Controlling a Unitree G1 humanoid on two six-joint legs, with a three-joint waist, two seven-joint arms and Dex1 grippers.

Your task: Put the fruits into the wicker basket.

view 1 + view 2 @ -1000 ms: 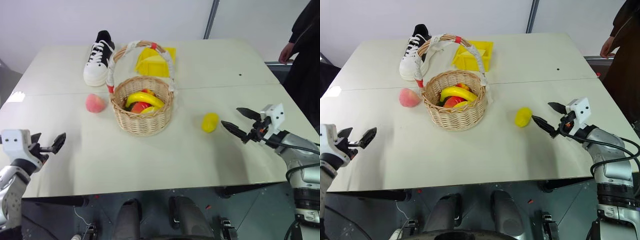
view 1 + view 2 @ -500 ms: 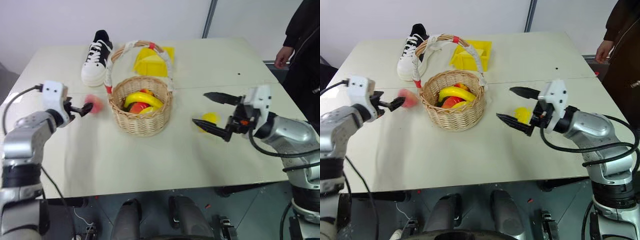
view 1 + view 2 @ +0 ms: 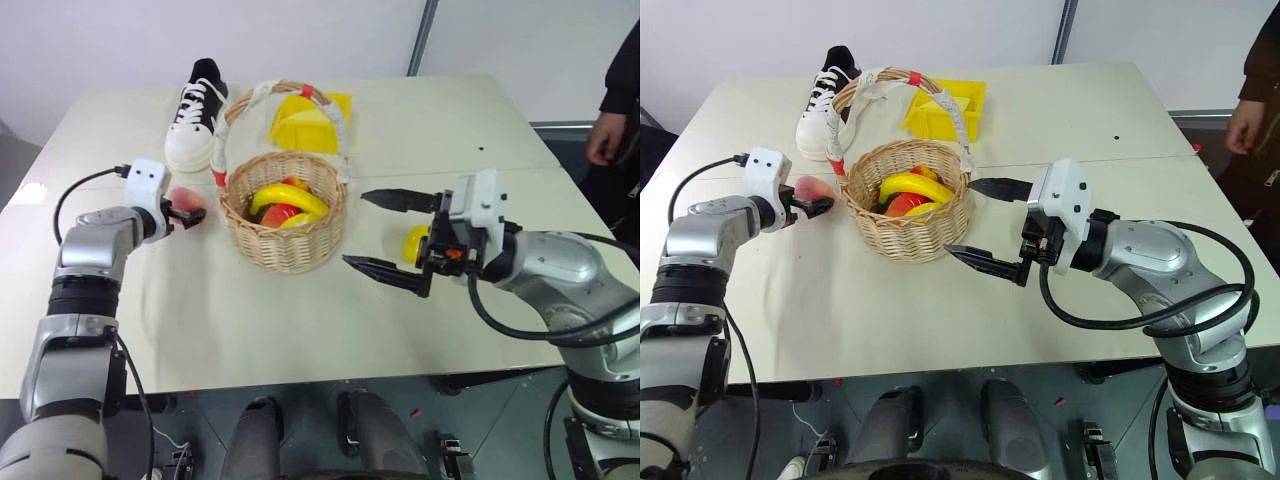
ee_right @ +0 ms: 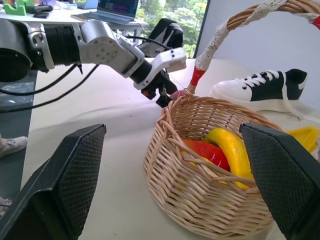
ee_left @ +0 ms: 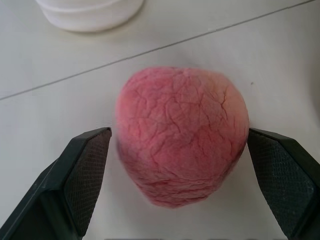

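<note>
Currently the left gripper (image 5: 175,165) stands wide open with one finger on each side of the peach (image 5: 182,135). In the left wrist view small gaps show between the pads and the fruit, so no grip is made. The peach rests on the table (image 3: 300,320), just left of the basket (image 3: 285,215) and just in front of the sneaker (image 3: 195,115). It is nearly round; its slightly longer axis runs from the gripper toward the sneaker, with the narrower end toward the gripper.

The right gripper (image 3: 385,232) is also wide open and holds nothing. It hangs above the table just right of the basket, fingers pointing at the basket wall, one finger higher and farther back than the other. The lemon (image 3: 416,242) lies on the table behind this gripper, partly hidden by the wrist, so its long axis cannot be told.

The basket stands upright near the table's centre. Its arched handle (image 3: 335,125), wrapped in white and red, spans the rim from the left side to the right and leans toward the far edge. A banana (image 3: 288,196) lies inside across a red item (image 3: 279,213), its long axis running left to right. A yellow box (image 3: 308,125) lies behind the basket. The sneaker's toe points toward the robot. A person's hand (image 3: 603,138) shows at the far right edge.
</note>
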